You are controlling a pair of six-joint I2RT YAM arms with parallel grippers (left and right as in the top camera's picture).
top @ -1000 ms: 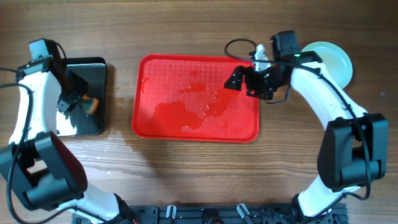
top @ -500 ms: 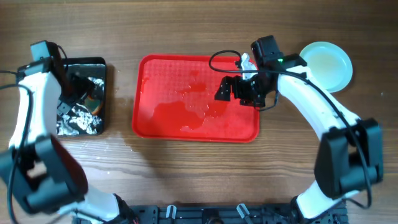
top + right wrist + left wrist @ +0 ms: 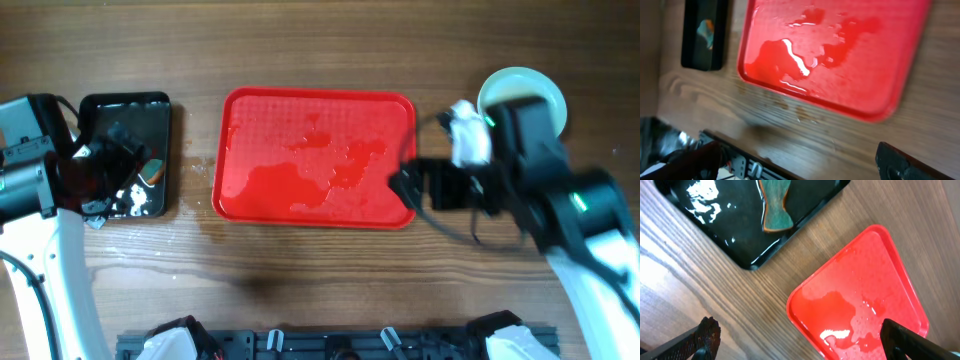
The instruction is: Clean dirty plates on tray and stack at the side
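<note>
The red tray (image 3: 315, 160) lies mid-table, wet and with no plate on it; it also shows in the left wrist view (image 3: 865, 295) and the right wrist view (image 3: 840, 50). A pale plate (image 3: 515, 82) sits at the far right, mostly hidden behind my right arm; I cannot tell how many are stacked there. My right gripper (image 3: 405, 185) hangs open and empty over the tray's right edge, its jaws wide apart in its own view (image 3: 800, 162). My left gripper (image 3: 110, 160) is open and empty above the black tray, and its own view (image 3: 802, 340) looks down on both trays and the wood between them.
A glossy black tray (image 3: 130, 155) holding water and a green-and-orange sponge (image 3: 775, 210) stands at the left. Water drops lie on the wood by the red tray's left edge (image 3: 200, 165). A dark rail runs along the table's front edge (image 3: 330, 345).
My right arm has pulled back from over the red tray toward the right and front, and risen toward the camera. My left arm has lifted away from the black tray.
</note>
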